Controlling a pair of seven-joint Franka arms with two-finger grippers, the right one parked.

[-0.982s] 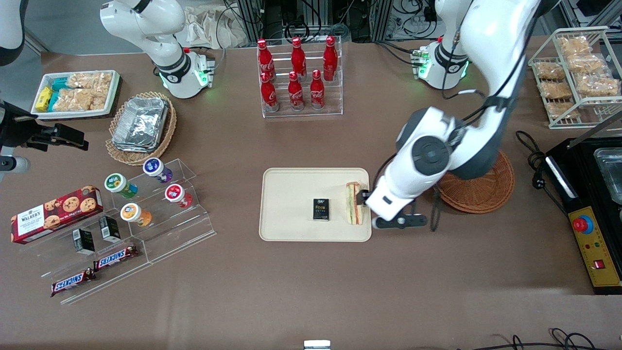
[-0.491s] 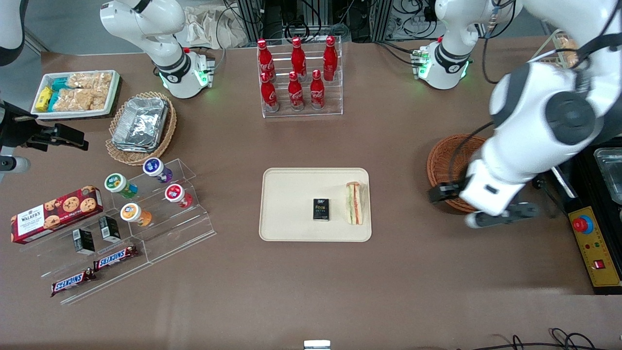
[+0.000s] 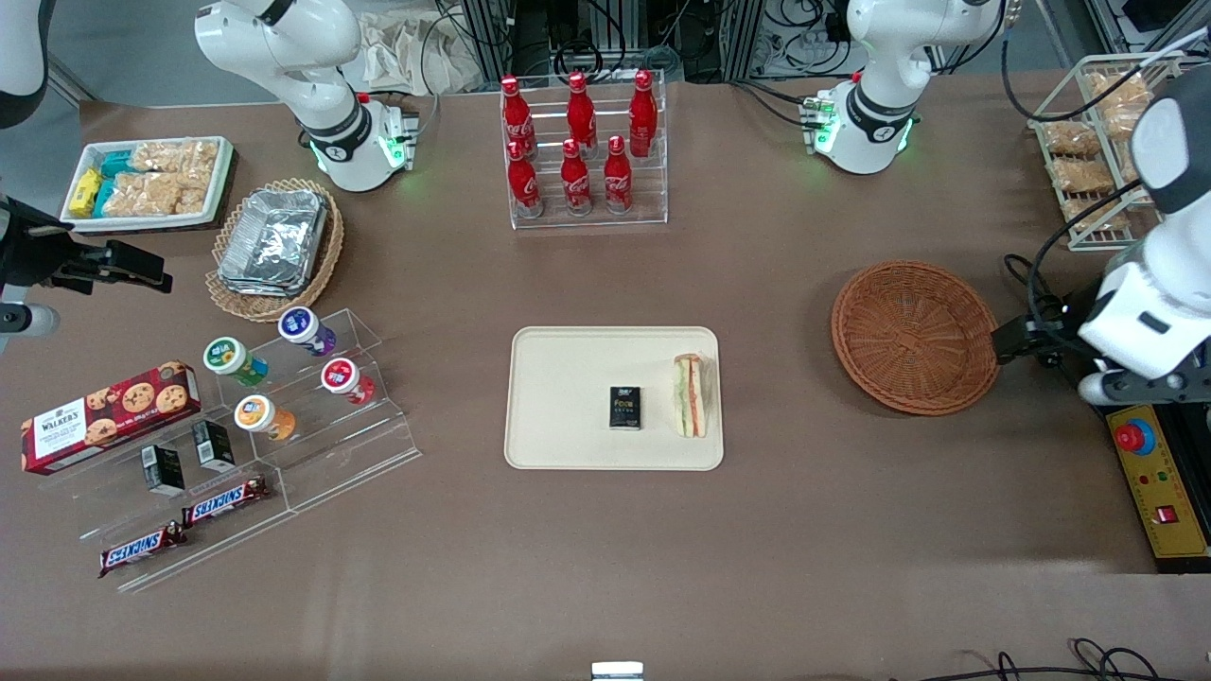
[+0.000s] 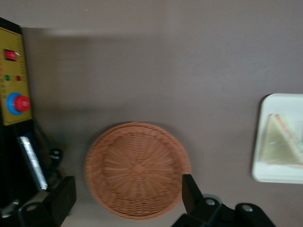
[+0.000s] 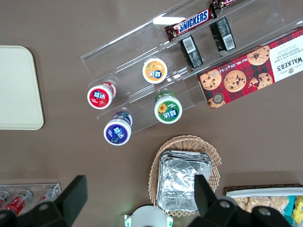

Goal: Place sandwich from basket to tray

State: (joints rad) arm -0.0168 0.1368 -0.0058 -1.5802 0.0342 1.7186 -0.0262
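On the tray [image 3: 568,445] lies the sandwich [image 3: 690,395]; gripper [image 4: 128,198], wide open above the basket [image 3: 914,337], should retreat clear.

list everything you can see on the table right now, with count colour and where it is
sandwich: 1, white bread, green and pink filling, on the tray
tray: 1, cream, table middle
black box: 1, on the tray beside the sandwich
basket: 1, reddish-brown wicker, toward the working arm's end
cola bottles: 6, red, in a clear rack
foil trays: silver stack, in a tan wicker basket
round tubs: 4, on clear steps
cookie box: 1, red, by the steps
Snickers bars: 2, on the lowest step
snack packets: in a white tray
control box: 1, yellow
pincer: open, above the basket
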